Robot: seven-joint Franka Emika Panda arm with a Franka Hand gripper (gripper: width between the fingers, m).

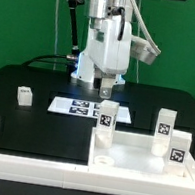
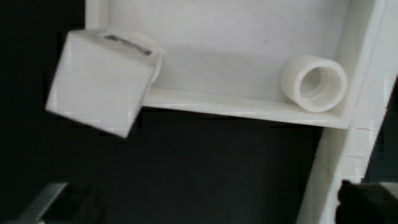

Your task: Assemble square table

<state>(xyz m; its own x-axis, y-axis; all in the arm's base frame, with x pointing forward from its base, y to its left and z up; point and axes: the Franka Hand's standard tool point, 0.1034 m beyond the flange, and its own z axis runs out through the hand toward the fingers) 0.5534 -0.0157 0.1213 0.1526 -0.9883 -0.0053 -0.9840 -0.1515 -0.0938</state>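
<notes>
Square table top [image 1: 138,152]: smooth white plastic tray, raised rim, lying front on black table [image 1: 36,91]. Three tagged block legs [image 1: 106,122] stand at it; a fourth [image 1: 24,96] well apart. Marker board [image 1: 84,109] behind. Gripper [image 1: 106,88] above; fingers open.

No words, brand names or numbers can be read in either view; the only signs are black-and-white marker tags, whose patterns are too small to make out; they stand on the marker board [image 1: 90,110] lying on the desk and on three upright legs [image 1: 107,117] [image 1: 165,123] [image 1: 179,146] by the square tabletop [image 1: 137,157]; a lone leg [image 1: 24,96] at the exterior view's left shows only a small grey mark; the wrist view shows marks along a leg's top edge.
</notes>
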